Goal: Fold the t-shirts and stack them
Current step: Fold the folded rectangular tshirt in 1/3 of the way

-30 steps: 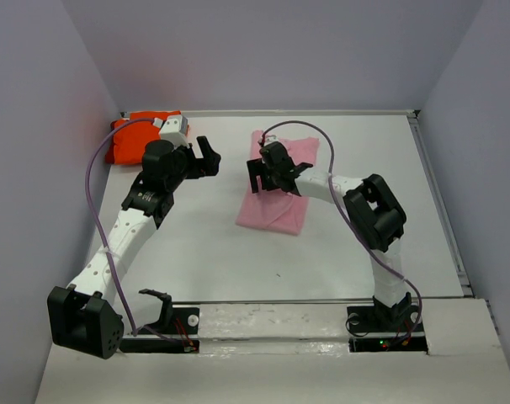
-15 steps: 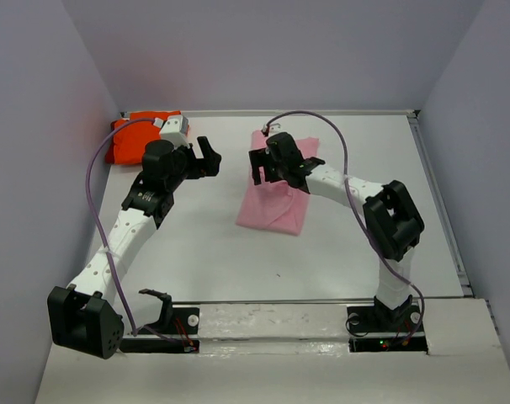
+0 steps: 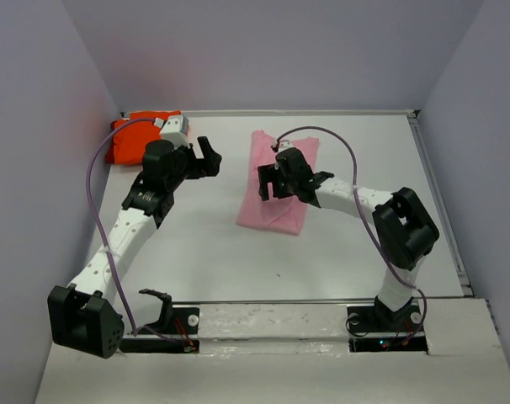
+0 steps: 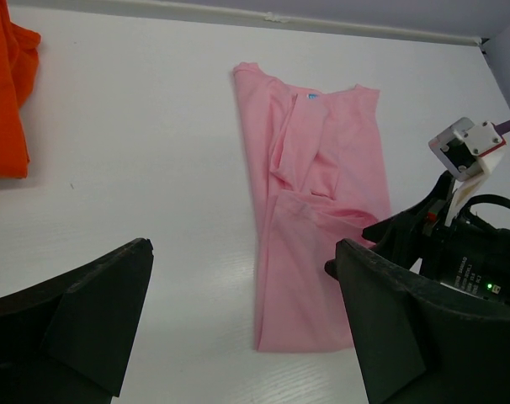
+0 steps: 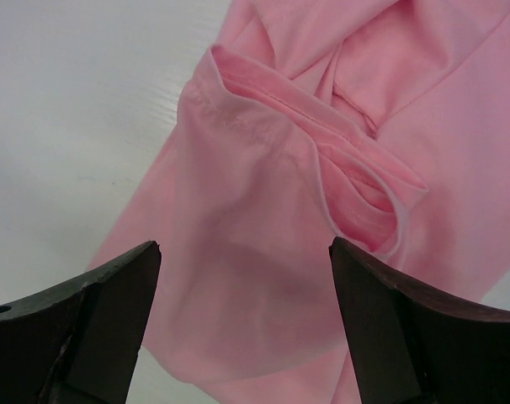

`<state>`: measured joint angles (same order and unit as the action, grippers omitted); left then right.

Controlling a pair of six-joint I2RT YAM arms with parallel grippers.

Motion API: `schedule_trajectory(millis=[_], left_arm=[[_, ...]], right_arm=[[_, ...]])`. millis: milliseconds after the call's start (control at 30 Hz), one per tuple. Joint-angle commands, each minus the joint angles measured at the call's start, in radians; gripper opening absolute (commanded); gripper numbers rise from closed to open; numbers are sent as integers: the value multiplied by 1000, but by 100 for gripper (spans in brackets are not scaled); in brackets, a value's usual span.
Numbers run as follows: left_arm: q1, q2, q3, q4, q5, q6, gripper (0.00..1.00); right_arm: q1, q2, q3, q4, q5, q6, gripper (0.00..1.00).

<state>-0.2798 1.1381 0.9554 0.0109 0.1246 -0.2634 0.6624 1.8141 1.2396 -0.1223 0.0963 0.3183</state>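
Light pink cloth t-shirt (image 3: pixel 273 210), centre; right gripper (image 5: pixel 245 252) above, left gripper (image 4: pixel 242 252) leftward, both gaping empty; shallow pinch may spill folds.

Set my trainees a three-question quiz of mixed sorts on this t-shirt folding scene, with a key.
1. Fill the gap: the left gripper and the right gripper both have their jaws ___.
2. Which is positioned over the pink t-shirt? A. left gripper B. right gripper C. neither
3. True or false: the orange t-shirt is stacked on the pink t-shirt.
Key: 1. open; 2. B; 3. false, it lies apart in the far left corner of the table.
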Motion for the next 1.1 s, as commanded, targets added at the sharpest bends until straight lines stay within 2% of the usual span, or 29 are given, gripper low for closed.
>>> schedule_trajectory(millis=[0, 400, 733, 900, 1067], left_arm=[[2, 2, -10, 41, 18, 15, 99], [4, 0, -12, 40, 20, 18, 99], [4, 3, -10, 40, 24, 16, 99], [4, 15, -12, 40, 27, 12, 99], [1, 49, -12, 25, 55, -54, 99]], right_arm=[[2, 39, -5, 76, -21, 27, 87], [-7, 160, 17, 85, 98, 1, 88], [-7, 83, 1, 87, 155, -13, 88], [-17, 116, 34, 52, 100, -4, 88], [-17, 106, -54, 105, -33, 38, 88]])
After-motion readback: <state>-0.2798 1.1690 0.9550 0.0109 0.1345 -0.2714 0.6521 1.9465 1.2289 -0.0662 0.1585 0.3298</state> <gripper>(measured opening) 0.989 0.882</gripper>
